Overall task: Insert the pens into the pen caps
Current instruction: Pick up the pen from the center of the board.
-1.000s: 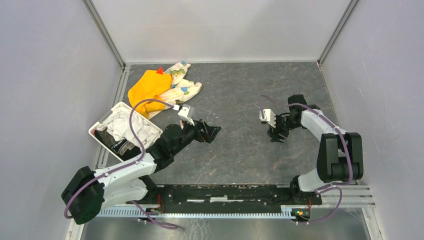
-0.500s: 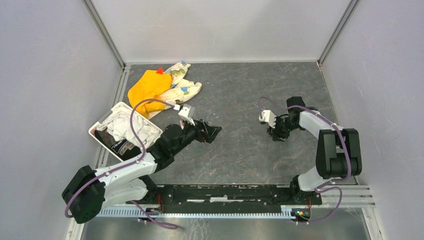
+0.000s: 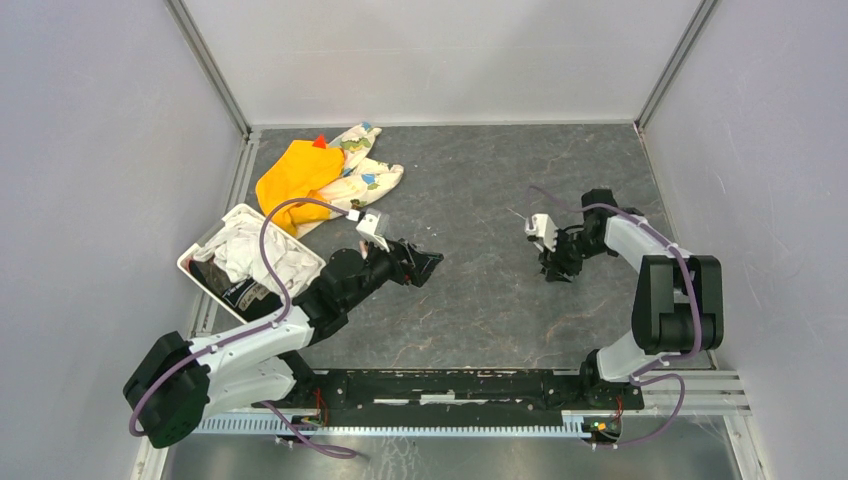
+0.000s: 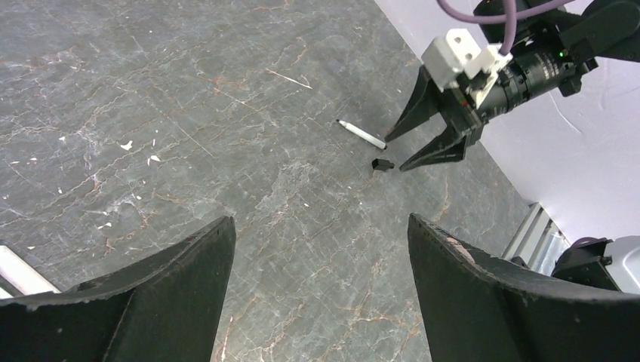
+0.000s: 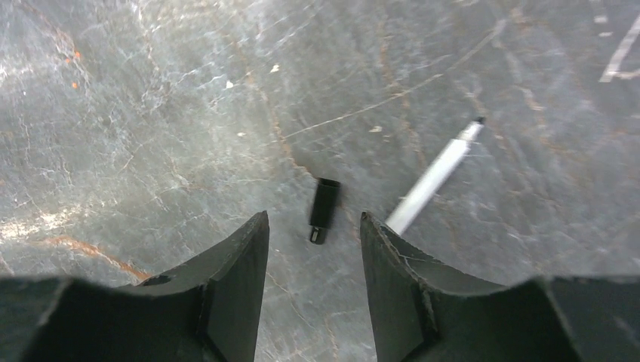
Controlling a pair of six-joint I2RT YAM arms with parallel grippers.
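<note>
A white pen (image 5: 434, 177) with a dark tip lies flat on the grey table, and a short dark pen cap (image 5: 324, 210) lies loose beside it, a small gap between them. My right gripper (image 5: 313, 222) is open low over the table, the cap just ahead of its fingertips and the pen's near end by the right finger (image 5: 377, 249). Nothing is between its jaws. In the left wrist view the pen (image 4: 361, 133) and cap (image 4: 383, 164) lie at the right gripper's (image 4: 395, 153) tips. My left gripper (image 4: 320, 221) hangs wide open and empty over bare table, well left of them (image 3: 432, 262).
A thin bare stick (image 4: 289, 78) lies beyond the pen. Orange cloth (image 3: 296, 172) and patterned cloth (image 3: 362, 170) are heaped at the back left. A white basket (image 3: 240, 210) of cloths stands by the left wall. Walls close in three sides.
The right gripper's jaws have narrowed and its wrist has shifted slightly right over the pen and cap. The left arm has stayed still.
</note>
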